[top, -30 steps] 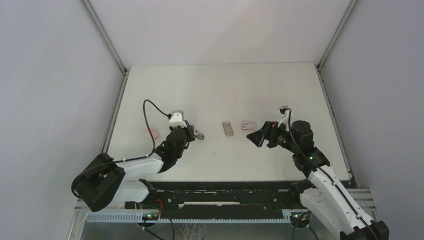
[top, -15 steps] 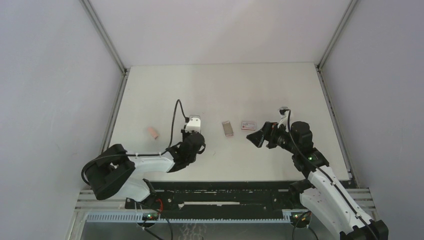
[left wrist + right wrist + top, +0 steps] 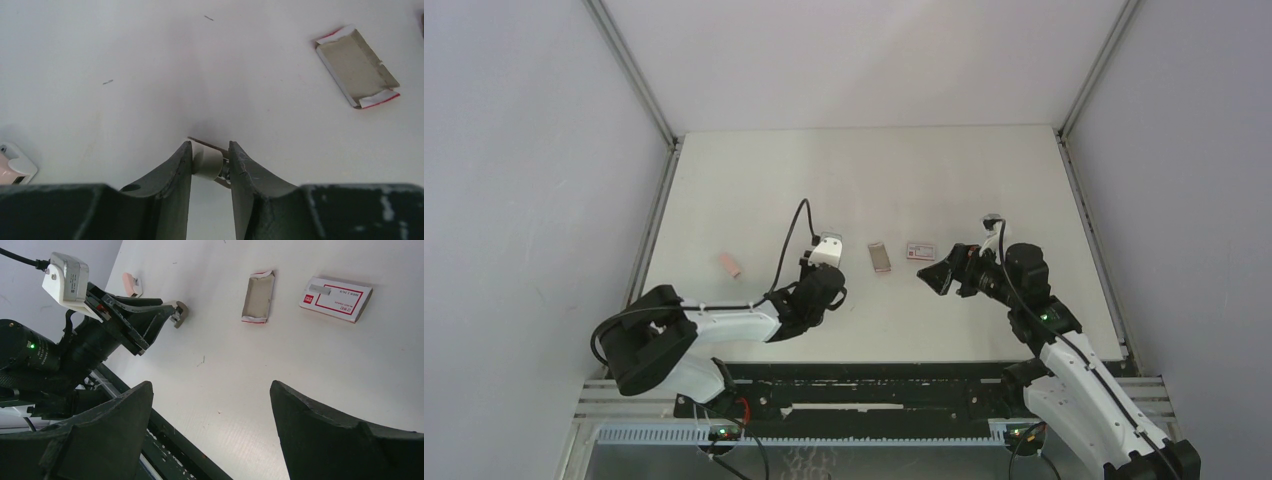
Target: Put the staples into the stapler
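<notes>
Two containers apart: open tray [image 3: 356, 65], red-printed box [image 3: 336, 298].

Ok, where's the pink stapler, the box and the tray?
Stapler [image 3: 131, 284]: right wrist view, its pink body.
Box [image 3: 336, 298]: right wrist view, middle of its printed top.
Tray [image 3: 357, 67]: left wrist view, its bare floor.

White arms [image 3: 724, 322] w/ blk joints, blk cables, dk-grey grippers [image 3: 210, 147].
</notes>
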Tool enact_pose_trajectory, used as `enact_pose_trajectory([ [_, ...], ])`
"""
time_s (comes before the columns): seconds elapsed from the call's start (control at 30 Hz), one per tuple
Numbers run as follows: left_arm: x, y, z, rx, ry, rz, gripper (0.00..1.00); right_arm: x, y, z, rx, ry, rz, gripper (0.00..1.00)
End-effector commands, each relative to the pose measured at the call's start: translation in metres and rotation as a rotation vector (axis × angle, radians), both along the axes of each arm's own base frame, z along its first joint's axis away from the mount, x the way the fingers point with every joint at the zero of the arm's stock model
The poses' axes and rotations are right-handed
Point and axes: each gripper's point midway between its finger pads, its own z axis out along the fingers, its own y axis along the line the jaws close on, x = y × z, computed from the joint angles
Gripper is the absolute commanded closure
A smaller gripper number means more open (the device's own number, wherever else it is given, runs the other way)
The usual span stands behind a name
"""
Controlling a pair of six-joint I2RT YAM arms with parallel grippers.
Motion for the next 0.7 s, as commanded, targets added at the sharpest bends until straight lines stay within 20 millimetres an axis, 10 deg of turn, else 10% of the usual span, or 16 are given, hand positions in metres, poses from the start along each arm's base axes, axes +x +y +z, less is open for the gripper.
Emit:
enact_pose_trajectory([
  [0.0,0.0,-0.03,0.012,-0.07,0.012,-0.109,0.63,0.005,-0.001,0.009,0.017,-0.039,-0.019,0.14],
  [0.17,-0.004,-0.038,0.008,-0.099,0.041,-0.134,0.62,0.004,-0.003,0.009,0.012,-0.039,-0.023,0.14],
  [0.47,-0.001,-0.036,0.037,-0.267,0.071,-0.315,0.29,0.001,-0.001,0.016,0.029,-0.065,-0.007,0.14],
  [0.67,0.013,-0.042,0.018,-0.354,0.217,-0.432,0.24,0.0,0.001,0.017,0.035,-0.063,0.002,0.14],
])
